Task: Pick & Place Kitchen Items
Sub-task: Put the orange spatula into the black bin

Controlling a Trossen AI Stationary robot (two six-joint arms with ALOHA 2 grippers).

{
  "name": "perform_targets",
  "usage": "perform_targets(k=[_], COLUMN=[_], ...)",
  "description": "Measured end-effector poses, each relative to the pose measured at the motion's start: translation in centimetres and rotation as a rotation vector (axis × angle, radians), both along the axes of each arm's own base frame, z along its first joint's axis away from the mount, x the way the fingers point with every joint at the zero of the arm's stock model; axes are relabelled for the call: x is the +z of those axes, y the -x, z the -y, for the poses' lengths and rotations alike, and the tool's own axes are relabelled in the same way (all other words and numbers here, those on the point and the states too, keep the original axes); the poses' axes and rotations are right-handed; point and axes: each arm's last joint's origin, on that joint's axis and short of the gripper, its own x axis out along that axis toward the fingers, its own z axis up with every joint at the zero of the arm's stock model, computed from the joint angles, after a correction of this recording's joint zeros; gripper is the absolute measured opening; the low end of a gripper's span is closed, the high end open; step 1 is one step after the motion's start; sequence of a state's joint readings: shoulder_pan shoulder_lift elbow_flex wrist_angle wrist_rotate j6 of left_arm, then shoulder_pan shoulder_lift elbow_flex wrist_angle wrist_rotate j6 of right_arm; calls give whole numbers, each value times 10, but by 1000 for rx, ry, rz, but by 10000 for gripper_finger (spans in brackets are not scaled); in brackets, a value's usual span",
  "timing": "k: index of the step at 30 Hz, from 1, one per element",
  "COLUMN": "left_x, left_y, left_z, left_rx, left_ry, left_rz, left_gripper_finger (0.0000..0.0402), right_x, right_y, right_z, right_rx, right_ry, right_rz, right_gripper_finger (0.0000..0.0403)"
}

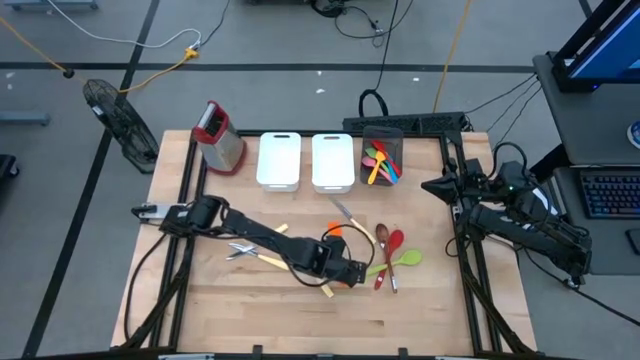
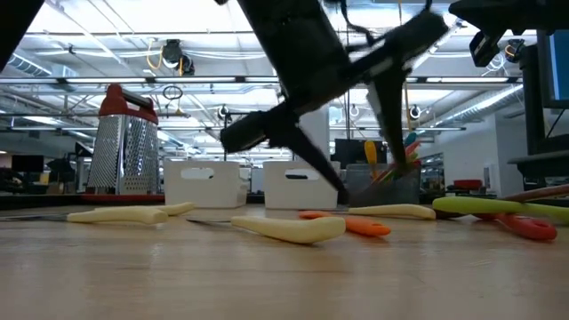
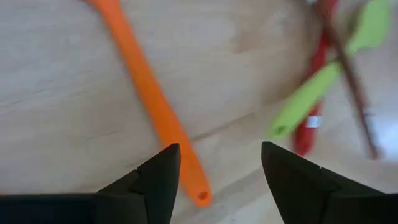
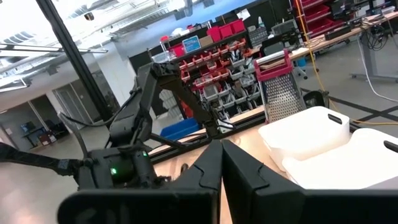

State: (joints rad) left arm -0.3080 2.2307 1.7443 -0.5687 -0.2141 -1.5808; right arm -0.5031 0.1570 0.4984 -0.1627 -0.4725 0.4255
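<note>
Orange spatula (image 3: 152,102) lies lengthwise between our open left end effector's (image 3: 217,180) fingers; right end effector (image 4: 221,165) waits closed.

Pale wood table (image 1: 420,320), smooth and matt; perforated shiny metal grater (image 2: 124,153); glossy smooth plastic orange spatula (image 3: 149,99); matt white plastic bins (image 1: 279,160)

Orange spatula (image 3: 146,93), green spoon (image 3: 323,84) and red spoon (image 3: 309,106) lie flat on the tabletop.
</note>
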Motion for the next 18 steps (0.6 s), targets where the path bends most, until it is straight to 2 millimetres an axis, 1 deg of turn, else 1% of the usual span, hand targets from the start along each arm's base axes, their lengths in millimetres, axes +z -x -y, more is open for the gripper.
perform_targets(k=[7,13,15,17,18], left_x=[-23,-30,-40,-45,-52], left_y=[-3,-3,-4,-4,-4], left_z=[7,9,9,9,8], left_rx=[-38,-59,-73,-82,-84], left_ry=[70,73,57,52,50], left_rz=[-51,-72,-93,-110,-128], left_gripper_finger=[197,175,167,158,152], right_x=[0,-1,-1,-1,-1], right_y=[0,0,0,0,0], right_z=[0,0,0,0,0], right_rx=[0,0,0,0,0], right_ry=[-1,-4,-4,-4,-4], right_rz=[-2,-6,-6,-6,-7], right_gripper_finger=[4,4,4,4,4])
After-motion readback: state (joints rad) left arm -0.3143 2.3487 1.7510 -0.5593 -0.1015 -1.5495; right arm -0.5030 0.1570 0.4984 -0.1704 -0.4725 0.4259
